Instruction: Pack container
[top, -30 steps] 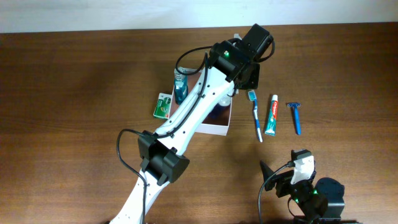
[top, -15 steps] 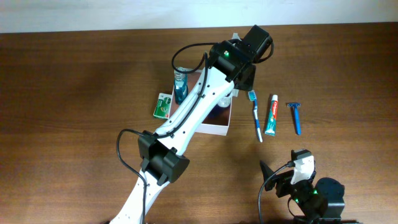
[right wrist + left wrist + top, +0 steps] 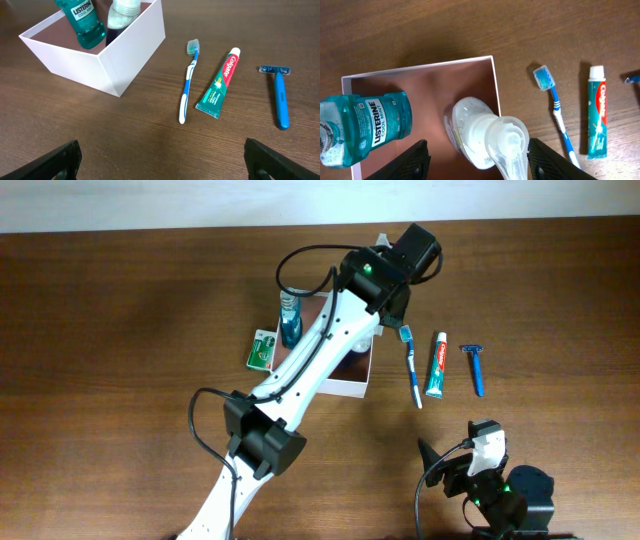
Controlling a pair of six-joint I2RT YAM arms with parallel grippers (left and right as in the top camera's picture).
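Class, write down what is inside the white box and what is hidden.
A teal mouthwash bottle and a clear pump bottle stand inside the container. The floor beneath them is covered, and overhead the left arm hides most of the box.

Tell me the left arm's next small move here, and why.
Probably move the left gripper to the front and right, lowering it, clear of the pump bottle. The bottle already stands inside the box next to the mouthwash, and the fingers sit spread either side of it, apparently not gripping. The toothbrush, toothpaste and razor lie outside on the table, waiting to be packed.
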